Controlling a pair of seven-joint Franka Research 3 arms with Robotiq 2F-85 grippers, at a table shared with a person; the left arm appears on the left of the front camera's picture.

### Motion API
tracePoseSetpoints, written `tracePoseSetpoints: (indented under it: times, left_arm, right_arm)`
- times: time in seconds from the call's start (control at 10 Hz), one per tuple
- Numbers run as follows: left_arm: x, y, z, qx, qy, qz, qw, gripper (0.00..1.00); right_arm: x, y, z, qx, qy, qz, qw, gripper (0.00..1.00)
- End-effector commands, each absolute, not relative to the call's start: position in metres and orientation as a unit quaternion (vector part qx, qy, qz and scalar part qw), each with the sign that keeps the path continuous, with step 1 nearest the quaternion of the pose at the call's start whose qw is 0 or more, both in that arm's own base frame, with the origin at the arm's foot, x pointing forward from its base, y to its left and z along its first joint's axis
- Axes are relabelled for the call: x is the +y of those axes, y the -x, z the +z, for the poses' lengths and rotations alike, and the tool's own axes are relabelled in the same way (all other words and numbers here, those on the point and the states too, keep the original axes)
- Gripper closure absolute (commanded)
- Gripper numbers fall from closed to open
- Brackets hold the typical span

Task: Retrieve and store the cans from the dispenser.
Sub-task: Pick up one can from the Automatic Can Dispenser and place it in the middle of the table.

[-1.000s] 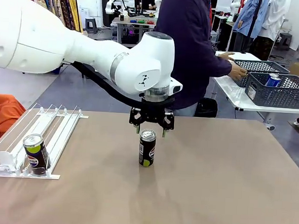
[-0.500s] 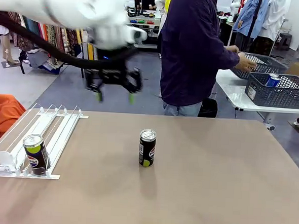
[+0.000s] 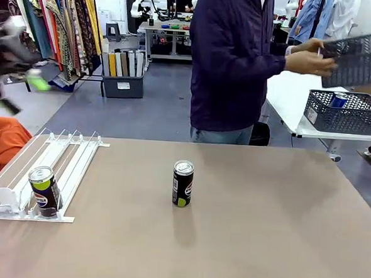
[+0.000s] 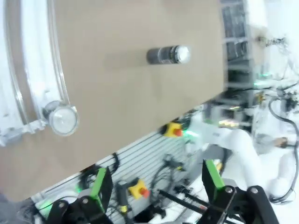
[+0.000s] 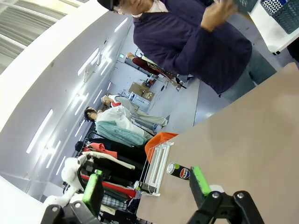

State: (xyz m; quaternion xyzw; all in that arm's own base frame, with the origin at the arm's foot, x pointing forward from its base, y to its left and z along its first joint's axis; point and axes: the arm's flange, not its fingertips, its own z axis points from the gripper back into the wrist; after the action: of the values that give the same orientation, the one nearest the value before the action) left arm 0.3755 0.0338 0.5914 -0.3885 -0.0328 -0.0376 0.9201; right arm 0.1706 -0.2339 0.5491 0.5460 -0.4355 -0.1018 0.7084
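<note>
1. We are looking at the brown table [image 3: 261, 244]. It is carrying the dispenser [image 3: 77, 161], our landmark, on its left part.
2. A person [image 3: 231, 66] in a dark jacket is standing beyond the table's far edge, behind the dispenser and to its right.
3. The person's hand [image 3: 304, 58] is holding a raised basket [image 3: 360, 58] in the air, far to the right of the dispenser. Below it a second basket [image 3: 347, 117] is resting on a white side table [image 3: 288, 101] and is containing a blue can [image 3: 338, 100].
4. The dispenser is lying flat, with its white rails running toward the stopper tabs at its near end.
5. The left gripper [image 4: 156, 182] is hanging in the air, well apart from the dispenser. Its fingers [image 4: 100, 186] are standing wide apart and are gripping nothing.
6. The right gripper [image 5: 147, 184] is hanging far from the dispenser, on its right. Its fingers are also standing spread, with nothing between them.
7. One black can [image 3: 43, 191] is standing upright in a lane of the dispenser, at the near end by the tabs.
8. A second black can [image 3: 183, 183] is standing upright on the bare table, to the right of the dispenser and apart from it.
</note>
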Motion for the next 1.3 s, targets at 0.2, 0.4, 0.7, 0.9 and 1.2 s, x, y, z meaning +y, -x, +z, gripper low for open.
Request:
tracePoseSetpoints:
  times: [0.2, 0.4, 0.7, 0.9, 1.2]
  left_arm:
    - [0.123, -0.356, 0.493, -0.049, 0.614, 0.002, 0.788, 0.00]
    - [0.139, -0.331, 0.498, -0.059, 0.584, 0.026, 0.809, 0.00]
    - [0.139, -0.331, 0.498, -0.059, 0.584, 0.026, 0.809, 0.00]
    - [0.139, -0.331, 0.498, -0.059, 0.584, 0.026, 0.809, 0.00]
    - [0.139, -0.331, 0.498, -0.059, 0.584, 0.026, 0.809, 0.00]
  right_arm:
    - [-0.233, -0.175, 0.553, -0.451, -0.549, -0.092, 0.698, 0.00]
    - [-0.233, -0.175, 0.553, -0.451, -0.549, -0.092, 0.698, 0.00]
    - [-0.233, -0.175, 0.553, -0.451, -0.549, -0.092, 0.698, 0.00]
    - [-0.233, -0.175, 0.553, -0.451, -0.549, -0.092, 0.698, 0.00]
    - [-0.233, -0.175, 0.553, -0.451, -0.549, -0.092, 0.698, 0.00]
